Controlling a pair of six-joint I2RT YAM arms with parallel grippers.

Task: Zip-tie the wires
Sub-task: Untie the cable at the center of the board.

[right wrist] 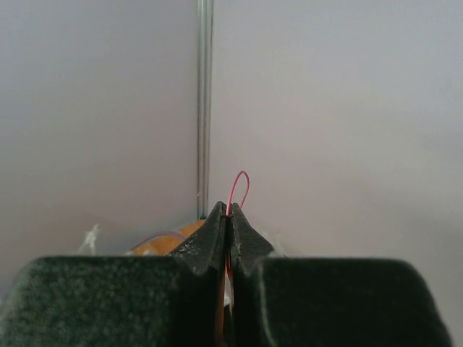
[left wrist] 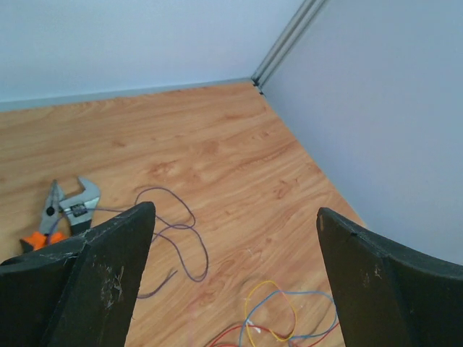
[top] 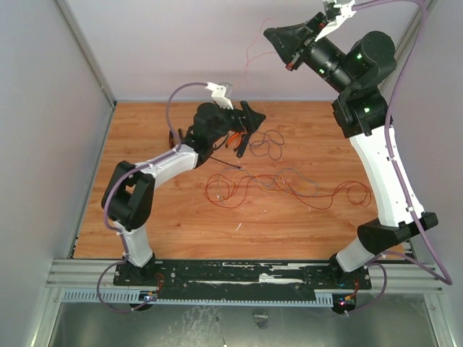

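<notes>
On the left, the left gripper [left wrist: 235,217] spread as wide as it goes, nothing between the fingers, poised low over the wooden tabletop [top: 166,224]. Just beside it, orange-handled pliers [left wrist: 45,228], with a grey wrench-like head lying close against them. A little nearer the arm bases, a thin dark straight strip, probably the zip tie [top: 226,162], flat on the wood and untouched.

Across the middle, the wires [top: 239,189]: red and orange loops sprawled loose on the tabletop, with dark strands curled near the pliers and more red trailing off to the right.

At the upper right, the right gripper [right wrist: 228,213], raised well above the table and pinched tight on a single red strand, a small loop poking out past the fingertips.

By the look of them, very light, limp and thin; apt to slip from a pinch and to drag neighbouring loops along. Better taken where several strands run together than at one loose end. The tie is likely springy and awkward to lift off the wood; best pinched near one end.
</notes>
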